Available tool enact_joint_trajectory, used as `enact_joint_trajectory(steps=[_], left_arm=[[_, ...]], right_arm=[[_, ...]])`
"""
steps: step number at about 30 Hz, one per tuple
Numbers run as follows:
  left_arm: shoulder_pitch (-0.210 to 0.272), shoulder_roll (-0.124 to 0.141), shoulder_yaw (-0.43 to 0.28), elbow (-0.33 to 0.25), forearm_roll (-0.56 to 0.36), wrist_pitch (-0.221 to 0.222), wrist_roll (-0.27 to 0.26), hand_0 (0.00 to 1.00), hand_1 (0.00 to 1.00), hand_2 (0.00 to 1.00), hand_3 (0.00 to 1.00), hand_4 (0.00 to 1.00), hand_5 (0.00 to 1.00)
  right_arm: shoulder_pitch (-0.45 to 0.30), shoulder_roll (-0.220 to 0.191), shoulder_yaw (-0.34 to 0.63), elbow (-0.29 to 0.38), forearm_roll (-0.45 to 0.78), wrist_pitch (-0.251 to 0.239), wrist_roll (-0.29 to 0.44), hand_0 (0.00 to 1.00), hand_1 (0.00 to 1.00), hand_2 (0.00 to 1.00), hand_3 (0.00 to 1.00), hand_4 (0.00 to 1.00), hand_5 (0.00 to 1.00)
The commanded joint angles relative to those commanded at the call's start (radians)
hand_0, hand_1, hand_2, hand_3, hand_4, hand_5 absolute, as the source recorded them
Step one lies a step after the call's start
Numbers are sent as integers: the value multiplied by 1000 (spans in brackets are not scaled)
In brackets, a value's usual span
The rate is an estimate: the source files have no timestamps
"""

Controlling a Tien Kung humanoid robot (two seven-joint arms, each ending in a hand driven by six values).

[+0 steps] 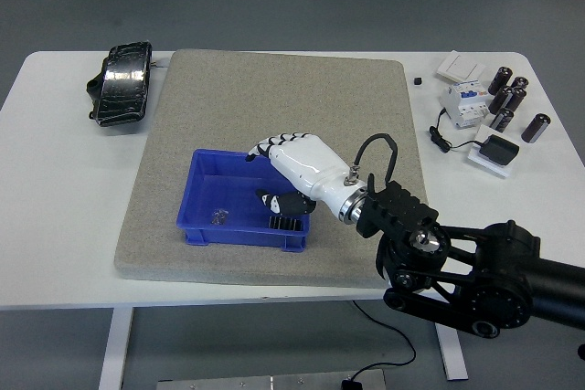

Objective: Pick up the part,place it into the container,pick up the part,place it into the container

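the right hand is down inside the blue container on the grey mat, its white fingers spread open, clear of the black gear part at the bin's right end, so it has let go of the gear. a small part already lies on the bin floor, so this looks like the second placing. next it needs the hand to lift clear without snagging the wall.
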Motion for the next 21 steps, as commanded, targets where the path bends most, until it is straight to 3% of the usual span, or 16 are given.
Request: enact_joint_trajectory(steps=[7,9,16,21], left_arm=[[3,-1,0,-1,-1,1,1,674,668,603,568,515,473],[3,-1,0,0,-2,1,0,674,668,603,568,510,472],[3,-2,-1,1,-3,0,-1,674,668,603,568,508,473],[4,-3,-1,0,-3,2,-1,674,668,603,568,506,471]], right_arm=[[-7,-54,129,1,99,-33,25,734,828,816,753,663,270],[-4,-70,147,-17,112,-38,27,704,779,799,749,664,272],[3,-97,94,-132,129,-20,25,658,735,789,747,654,260],[-10,-105,46,-171,130,1,23,652,725,791,749,653,270]])
